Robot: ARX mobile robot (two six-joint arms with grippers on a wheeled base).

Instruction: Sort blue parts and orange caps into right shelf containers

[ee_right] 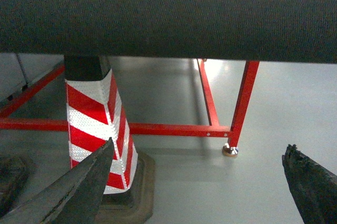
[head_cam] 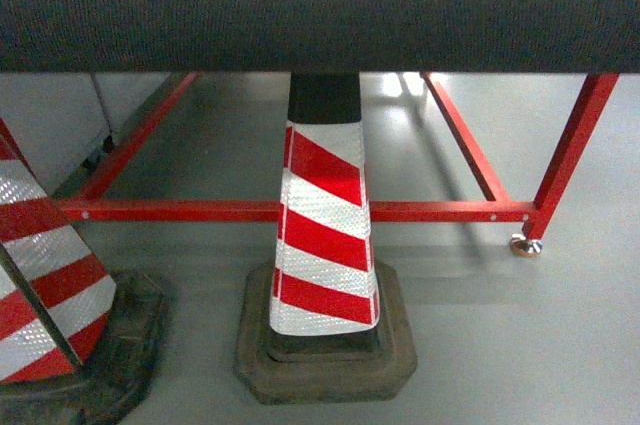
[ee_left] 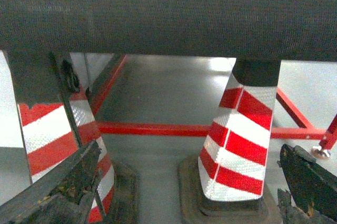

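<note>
Head view: neither gripper shows, only two striped traffic cones (head_cam: 322,235) under a dark table edge (head_cam: 320,5) with a red frame (head_cam: 300,211); no caps or crates appear.

Left wrist view: the left gripper (ee_left: 184,192) gapes wide, empty, the cones ahead.

Right wrist view: the right gripper (ee_right: 205,187) is likewise wide (nothing held). Direction and axis of the caps cannot be judged.

The left gripper (ee_left: 184,192) and the right gripper (ee_right: 205,187) each hang low with their dark fingers spread wide apart, holding nothing between them.
</note>
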